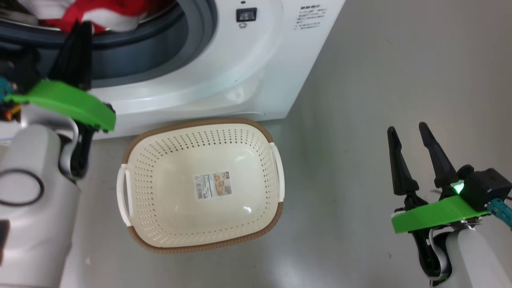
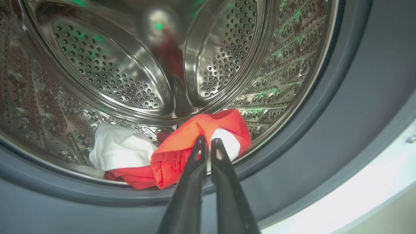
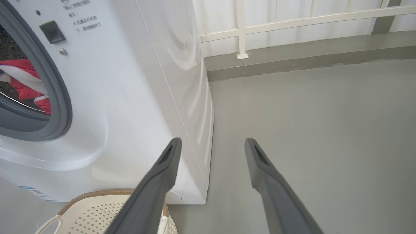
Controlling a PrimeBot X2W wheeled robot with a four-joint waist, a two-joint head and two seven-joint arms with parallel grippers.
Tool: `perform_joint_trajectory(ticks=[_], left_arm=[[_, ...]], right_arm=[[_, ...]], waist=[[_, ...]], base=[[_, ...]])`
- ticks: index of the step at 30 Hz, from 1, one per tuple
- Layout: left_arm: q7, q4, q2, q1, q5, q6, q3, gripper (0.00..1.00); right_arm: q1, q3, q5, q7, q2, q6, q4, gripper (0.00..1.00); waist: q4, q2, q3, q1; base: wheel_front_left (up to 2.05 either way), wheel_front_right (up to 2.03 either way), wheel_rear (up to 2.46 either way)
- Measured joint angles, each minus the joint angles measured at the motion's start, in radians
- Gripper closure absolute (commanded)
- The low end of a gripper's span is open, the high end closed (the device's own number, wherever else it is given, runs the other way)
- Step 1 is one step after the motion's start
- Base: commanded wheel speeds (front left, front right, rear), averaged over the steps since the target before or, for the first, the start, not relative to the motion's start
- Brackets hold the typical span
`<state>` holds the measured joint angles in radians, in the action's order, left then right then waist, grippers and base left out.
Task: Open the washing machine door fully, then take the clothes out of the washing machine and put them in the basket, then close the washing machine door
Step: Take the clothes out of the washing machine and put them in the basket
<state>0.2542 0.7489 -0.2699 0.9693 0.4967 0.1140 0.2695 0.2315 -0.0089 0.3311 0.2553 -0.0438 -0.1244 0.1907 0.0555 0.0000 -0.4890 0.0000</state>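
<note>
On grey floor [image 1: 360, 100], basket [image 1: 160, 160]; left fingers [image 2: 191, 175] tight on clothes [image 2: 175, 152], right fingers [image 3: 162, 175] apart.

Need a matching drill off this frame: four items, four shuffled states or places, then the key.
Items
1. left gripper
2. right gripper
3. basket
4. clothes

States
A. lying in the drum, at its front edge
B. shut, pinching a fold of red fabric
C. open, over the floor, holding nothing
D. empty, on the floor in front of the washing machine

Pairs: 1-B, 2-C, 3-D, 4-A
</note>
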Motion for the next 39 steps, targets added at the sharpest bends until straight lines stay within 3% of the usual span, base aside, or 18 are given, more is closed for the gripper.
perform_joint_trajectory(ticks=[13,39], left_arm=[[0.000,-0.279,0.129,-0.274,-0.172,0.011,-0.234,1.00],[0.002,-0.887,0.194,-0.528,-0.177,0.011,-0.303,1.00]], right_arm=[[-0.048,-0.039,-0.026,0.000,0.000,0.000,0.008,0.00],[-0.067,-0.044,-0.038,0.000,0.000,0.000,0.003,0.00]], waist=[[-0.065,0.0000,0.085,0.0000],[-0.100,0.0000,0.089,0.0000]], base=[[0.00,0.00,0.00],[0.00,0.00,0.00]])
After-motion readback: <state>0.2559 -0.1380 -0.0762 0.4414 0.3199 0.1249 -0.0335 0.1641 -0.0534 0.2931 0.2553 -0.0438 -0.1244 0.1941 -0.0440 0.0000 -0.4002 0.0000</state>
